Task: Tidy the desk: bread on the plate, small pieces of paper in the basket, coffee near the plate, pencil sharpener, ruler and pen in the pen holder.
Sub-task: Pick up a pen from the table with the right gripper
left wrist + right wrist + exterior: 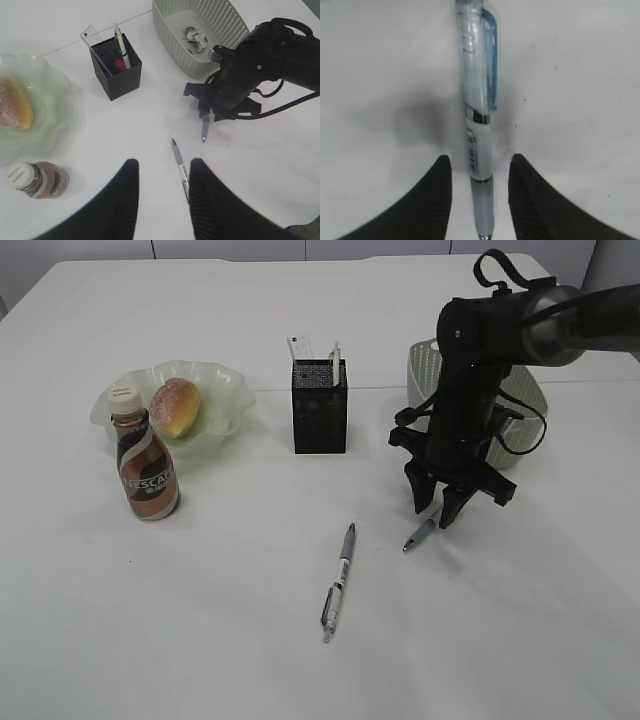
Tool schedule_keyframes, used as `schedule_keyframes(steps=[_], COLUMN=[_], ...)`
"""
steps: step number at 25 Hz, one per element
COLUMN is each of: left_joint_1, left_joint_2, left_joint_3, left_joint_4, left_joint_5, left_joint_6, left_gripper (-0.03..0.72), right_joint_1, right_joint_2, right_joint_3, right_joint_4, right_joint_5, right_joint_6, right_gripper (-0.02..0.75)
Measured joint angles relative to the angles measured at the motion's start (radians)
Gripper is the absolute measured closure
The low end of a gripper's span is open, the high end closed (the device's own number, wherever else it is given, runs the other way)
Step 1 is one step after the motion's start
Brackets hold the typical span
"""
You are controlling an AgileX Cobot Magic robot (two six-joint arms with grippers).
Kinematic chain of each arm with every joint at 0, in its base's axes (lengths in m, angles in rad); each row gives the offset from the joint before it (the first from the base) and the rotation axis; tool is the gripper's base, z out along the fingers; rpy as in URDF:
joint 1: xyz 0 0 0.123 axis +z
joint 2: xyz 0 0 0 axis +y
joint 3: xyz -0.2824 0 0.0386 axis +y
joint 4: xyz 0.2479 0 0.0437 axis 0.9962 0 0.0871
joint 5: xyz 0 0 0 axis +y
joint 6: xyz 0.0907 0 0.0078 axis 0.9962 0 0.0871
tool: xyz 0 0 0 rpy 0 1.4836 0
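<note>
The pen holder is black mesh. The basket is pale green with little holes. The bread is golden brown. The table is white.

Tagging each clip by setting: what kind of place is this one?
Likely a staged desk in a lab: a plain white table holding a pen holder, loose pens, and a snack of bread and bottled coffee.

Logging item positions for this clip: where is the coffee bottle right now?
In the exterior view the coffee bottle stands upright on the left of the table, right in front of the green plate holding the bread.
</note>
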Motion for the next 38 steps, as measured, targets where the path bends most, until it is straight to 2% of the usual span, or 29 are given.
schedule_keyframes(steps=[20,25,30,38], left_joint_1=[0.000,0.000,0.000,0.000], left_joint_2=[0.000,0.000,0.000,0.000], left_joint_3=[0.000,0.000,0.000,0.000], left_joint_4=[0.003,0.003,0.003,0.003], left_joint_5=[0.000,0.001,0.001,0.001], left_joint_6=[0.000,0.000,0.000,0.000], left_gripper=[0.440,0.440,0.440,0.441], right_joint_1=[0.000,0.005,0.005,0.009], right_joint_2=[0.016,0.031,0.033,0.033], right_joint_3=[-0.006,-0.067,-0.119,-0.119], right_joint_4=[-0.019,-0.080,-0.080,-0.004], right_joint_5=[0.006,0.029,0.033,0.036], right_joint_6=[0.008,0.025,0.036,0.027], right_gripper=[0.430,0.497,0.513,0.514])
